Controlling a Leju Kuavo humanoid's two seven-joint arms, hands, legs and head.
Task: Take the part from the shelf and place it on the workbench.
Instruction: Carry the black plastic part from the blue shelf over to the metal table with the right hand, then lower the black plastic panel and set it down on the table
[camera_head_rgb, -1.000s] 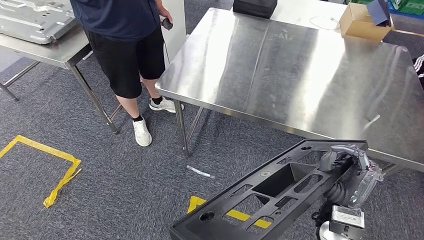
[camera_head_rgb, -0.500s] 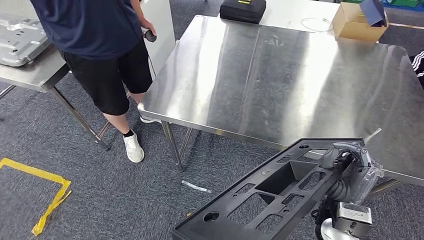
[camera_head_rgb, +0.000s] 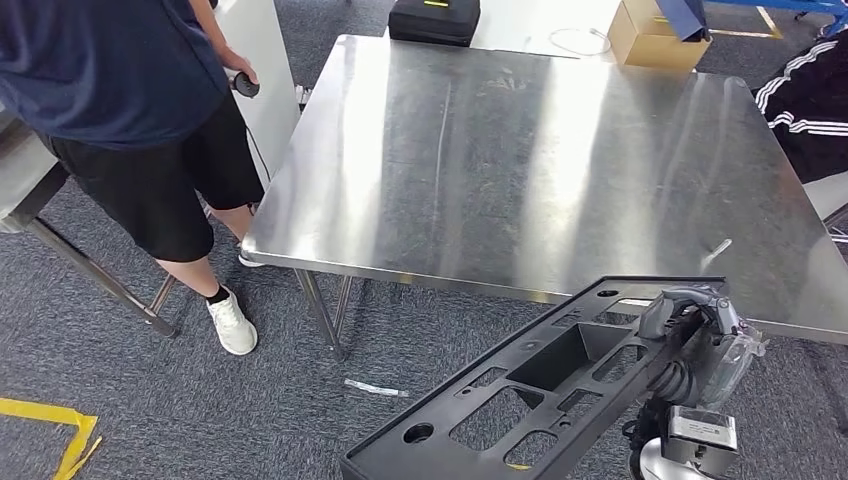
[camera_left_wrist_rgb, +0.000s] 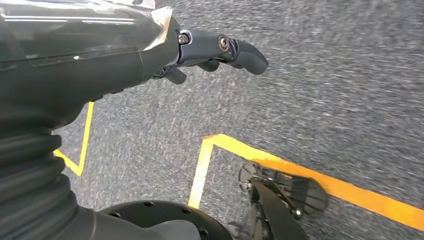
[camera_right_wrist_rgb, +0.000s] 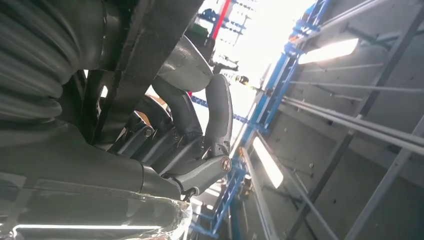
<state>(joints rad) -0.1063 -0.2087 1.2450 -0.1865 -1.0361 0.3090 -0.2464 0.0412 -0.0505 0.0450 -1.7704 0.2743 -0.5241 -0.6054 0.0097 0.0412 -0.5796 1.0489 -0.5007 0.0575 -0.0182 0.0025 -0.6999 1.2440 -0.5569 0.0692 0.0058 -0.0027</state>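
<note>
We see the part (camera_head_rgb: 545, 385) as a long, flat black plastic panel with a raised rim, a deep rectangular recess near its middle, several rectangular cut-outs along its length and round holes near its two ends. It hangs in the air, tilted, with its far end lower, just in front of the near edge of the tabletop (camera_head_rgb: 520, 160) and its near end raised, over the grey carpet (camera_head_rgb: 150, 420); it rests on nothing but the right robot hand (camera_head_rgb: 690, 325). That hand grips the panel at its lower end, its fingers (camera_right_wrist_rgb: 217, 112) curled round the edge of the part, as we see in the right wrist view, with the thumb over the top side in the head view. The right arm comes up from below, wrapped in clear film at the wrist.

We see the left robot hand (camera_left_wrist_rgb: 210, 50) in its wrist view hanging over the carpet and the yellow tape lines (camera_left_wrist_rgb: 300, 172), holding nothing, its dark fingers loosely bent and apart.

A person (camera_head_rgb: 130, 110) in a dark shirt and black shorts stands beside the left corner of the tabletop. A black case (camera_head_rgb: 435, 20) and a cardboard box (camera_head_rgb: 650, 35) lie beyond its far edge.
</note>
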